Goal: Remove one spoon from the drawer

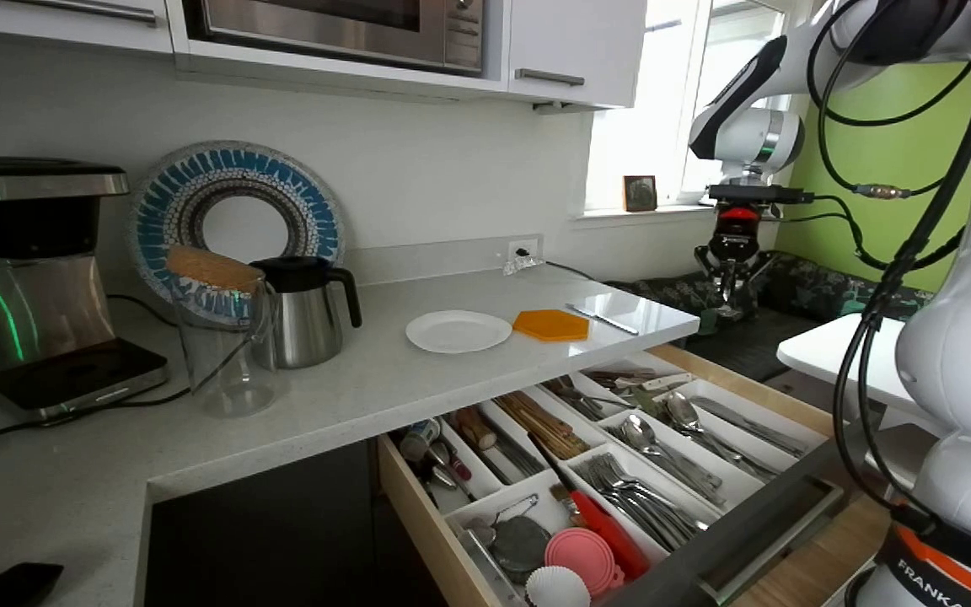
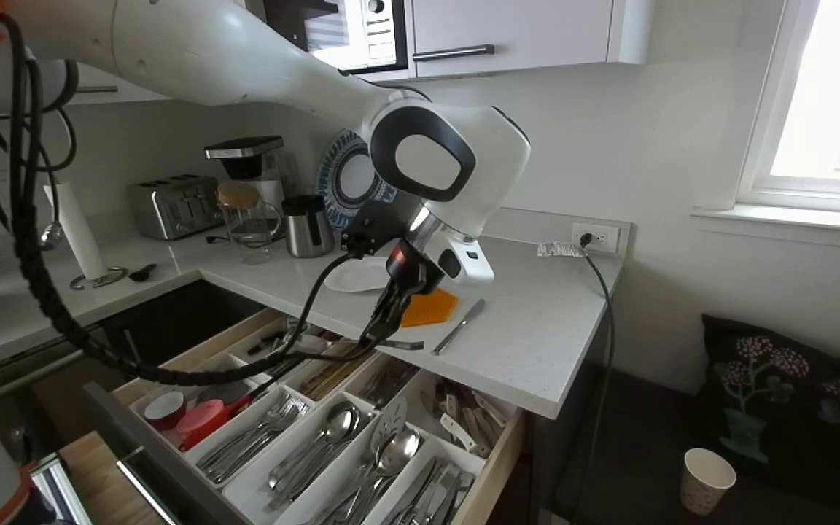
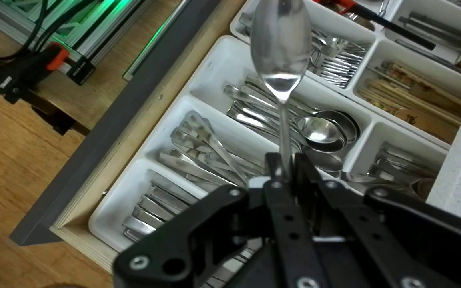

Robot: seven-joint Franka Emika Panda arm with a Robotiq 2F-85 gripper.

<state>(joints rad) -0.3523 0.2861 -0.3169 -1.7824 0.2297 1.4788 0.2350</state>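
1. Gripper (image 3: 287,165) pinched around a spoon (image 3: 281,44) by its handle, the bowl jutting beyond the grip.
2. That spoon is up above the drawer (image 3: 152,116), which stands open below the counter (image 1: 384,362).
3. Inside, more spoons (image 3: 318,130) and forks (image 3: 339,66) lie in neighbouring compartments (image 3: 216,70) (all bright metal, like the one held).
4. On the counter, a white plate (image 1: 458,331), an orange mat (image 1: 551,325) and a knife (image 1: 602,319) lie near one another.

The wrist view's top edge crops the spoon (image 3: 281,66).
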